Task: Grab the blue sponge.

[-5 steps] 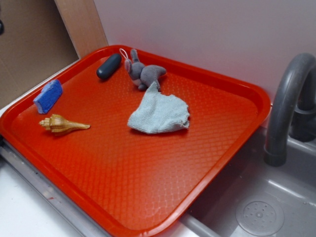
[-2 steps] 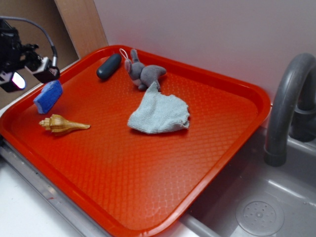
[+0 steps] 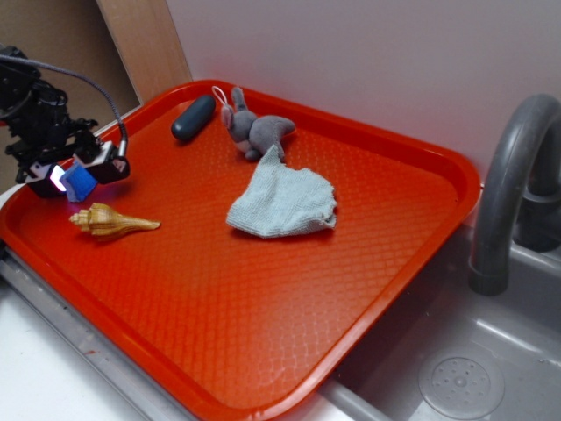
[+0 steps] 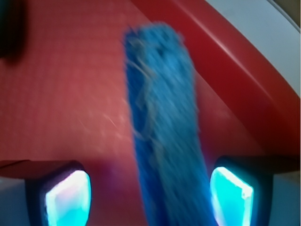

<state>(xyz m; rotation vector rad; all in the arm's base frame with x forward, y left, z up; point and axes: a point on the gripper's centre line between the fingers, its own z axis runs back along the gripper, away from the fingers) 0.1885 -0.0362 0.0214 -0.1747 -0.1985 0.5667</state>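
Note:
The blue sponge [image 3: 79, 181] lies near the left rim of the red tray [image 3: 263, 289], mostly covered by my arm in the exterior view. My gripper [image 3: 79, 178] has come down over it and stands open, one finger on each side. In the wrist view the sponge [image 4: 164, 132] runs lengthwise between the two glowing pads [image 4: 68, 197], nearer the right one, with tray floor showing on the left. I see no contact between pads and sponge.
A tan seashell [image 3: 110, 221] lies just in front of the gripper. A dark capsule-shaped object [image 3: 193, 117], a grey plush toy [image 3: 256, 130] and a pale knitted cloth [image 3: 282, 203] sit further right. A sink [image 3: 456, 368] with a grey faucet [image 3: 508, 184] borders the tray.
The arm entered from the left and dropped down and right onto the sponge. The sponge, shell and other objects have not moved.

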